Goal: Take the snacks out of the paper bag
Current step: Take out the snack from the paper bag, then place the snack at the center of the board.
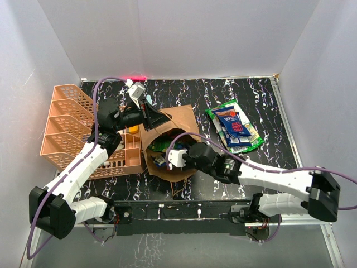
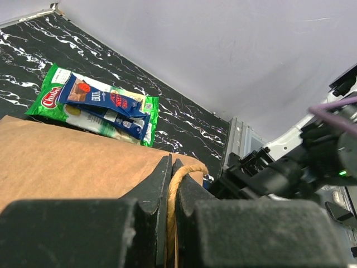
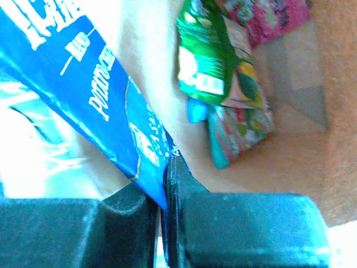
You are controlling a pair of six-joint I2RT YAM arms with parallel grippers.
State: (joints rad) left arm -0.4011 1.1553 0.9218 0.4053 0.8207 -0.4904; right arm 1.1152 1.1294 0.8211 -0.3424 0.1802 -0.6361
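Partly hidden, snacks inside paper bag

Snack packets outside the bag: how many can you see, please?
3, piled right of the paper bag: one green packet underneath, two blue packets on top; more may be hidden.

The left gripper is clamped on the twisted handle at the paper bag's top edge. Beyond the paper bag, a blue packet lies on a green packet on the black marbled table; right of the bag stands the right arm
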